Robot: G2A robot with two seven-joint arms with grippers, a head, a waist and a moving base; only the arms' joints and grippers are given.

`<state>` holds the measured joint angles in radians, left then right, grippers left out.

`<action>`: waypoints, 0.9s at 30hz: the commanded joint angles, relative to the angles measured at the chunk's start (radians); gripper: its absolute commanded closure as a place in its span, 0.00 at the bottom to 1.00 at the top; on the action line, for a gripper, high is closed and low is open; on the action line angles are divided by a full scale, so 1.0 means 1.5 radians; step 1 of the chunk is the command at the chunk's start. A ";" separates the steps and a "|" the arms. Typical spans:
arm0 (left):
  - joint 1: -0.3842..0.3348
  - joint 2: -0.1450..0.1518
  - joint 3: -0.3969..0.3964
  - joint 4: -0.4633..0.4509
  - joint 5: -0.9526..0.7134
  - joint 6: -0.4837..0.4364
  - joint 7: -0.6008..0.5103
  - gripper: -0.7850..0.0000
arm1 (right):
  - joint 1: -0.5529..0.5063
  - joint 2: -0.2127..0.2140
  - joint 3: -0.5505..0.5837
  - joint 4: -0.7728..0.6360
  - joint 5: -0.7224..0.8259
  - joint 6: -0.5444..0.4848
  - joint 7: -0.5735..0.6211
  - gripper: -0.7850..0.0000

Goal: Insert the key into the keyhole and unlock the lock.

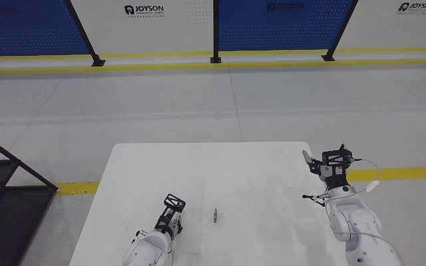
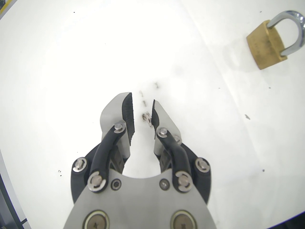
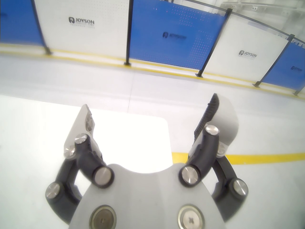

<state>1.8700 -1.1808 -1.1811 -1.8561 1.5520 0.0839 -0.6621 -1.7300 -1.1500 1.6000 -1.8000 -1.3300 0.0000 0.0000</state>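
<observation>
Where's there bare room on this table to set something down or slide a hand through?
Free: the far half of the table, beyond the padlock, and the stretch between the padlock and the right gripper. Crowded: the near edge, where the left gripper sits close beside the padlock.

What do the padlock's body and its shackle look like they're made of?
The padlock body looks like brass: dull yellow-gold with a matte, slightly scuffed face. Its shackle looks like steel, perhaps plated: silvery and glossy, with bright highlights along the curve. The look alone cannot confirm either.
</observation>
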 commanded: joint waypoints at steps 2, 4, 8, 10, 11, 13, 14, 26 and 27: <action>0.002 0.000 -0.002 -0.001 -0.002 -0.002 -0.002 0.76 | 0.000 0.000 0.000 0.000 0.000 0.000 0.000 0.00; 0.003 0.000 -0.002 -0.002 -0.004 -0.004 -0.003 0.75 | 0.000 0.000 0.000 0.000 0.000 0.000 0.000 0.00; 0.007 0.000 -0.003 -0.005 0.000 -0.008 -0.006 0.75 | 0.000 0.000 0.000 0.000 0.000 0.000 0.000 0.00; 0.008 0.000 -0.004 -0.006 0.001 -0.010 -0.007 0.77 | 0.000 0.000 0.000 0.000 0.000 0.000 0.000 0.00; 0.008 0.000 -0.004 -0.007 0.001 -0.010 -0.007 0.76 | 0.000 0.000 0.000 0.000 0.000 0.000 0.000 0.00; 0.008 0.000 -0.005 -0.007 0.001 -0.011 -0.008 0.78 | 0.000 0.000 0.000 0.000 0.000 0.000 0.000 0.00; 0.008 0.000 -0.005 -0.007 0.000 -0.012 -0.009 0.80 | 0.000 0.000 0.000 0.000 0.000 0.000 0.000 0.00; 0.008 0.000 -0.013 -0.014 -0.003 -0.017 -0.016 1.00 | 0.000 0.000 0.000 0.000 0.000 0.000 0.000 0.00; 0.009 0.000 -0.014 -0.016 -0.003 -0.018 -0.016 1.00 | 0.000 0.000 0.000 0.000 0.000 0.000 0.000 0.00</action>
<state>1.8826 -1.1807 -1.2017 -1.8775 1.5479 0.0584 -0.6865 -1.7300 -1.1500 1.6000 -1.8000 -1.3300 0.0000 0.0000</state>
